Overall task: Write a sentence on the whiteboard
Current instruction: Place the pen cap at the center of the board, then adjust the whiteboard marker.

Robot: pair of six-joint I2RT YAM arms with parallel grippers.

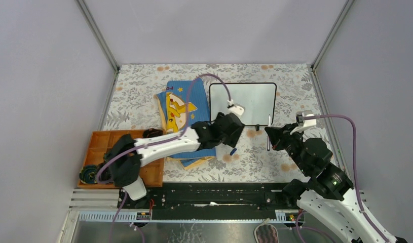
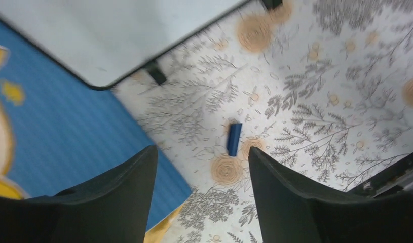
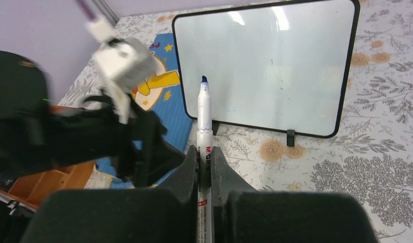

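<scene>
The whiteboard (image 1: 243, 103) stands at the back middle of the table; it also shows in the right wrist view (image 3: 265, 66) and its corner in the left wrist view (image 2: 103, 35). Its face is blank; no sentence shows on it. My right gripper (image 3: 204, 152) is shut on a white marker (image 3: 203, 116) with its blue tip uncapped, pointing at the board from short of its near edge. The marker also shows in the top view (image 1: 269, 132). My left gripper (image 2: 201, 157) is open and empty above the blue marker cap (image 2: 234, 138), which lies on the table (image 1: 233, 150).
A blue cartoon-print cloth (image 1: 179, 109) lies left of the board, under my left arm. An orange compartment tray (image 1: 100, 147) sits at the left with a dark object (image 1: 88, 174) at its near corner. The table has a floral cover (image 1: 295, 86).
</scene>
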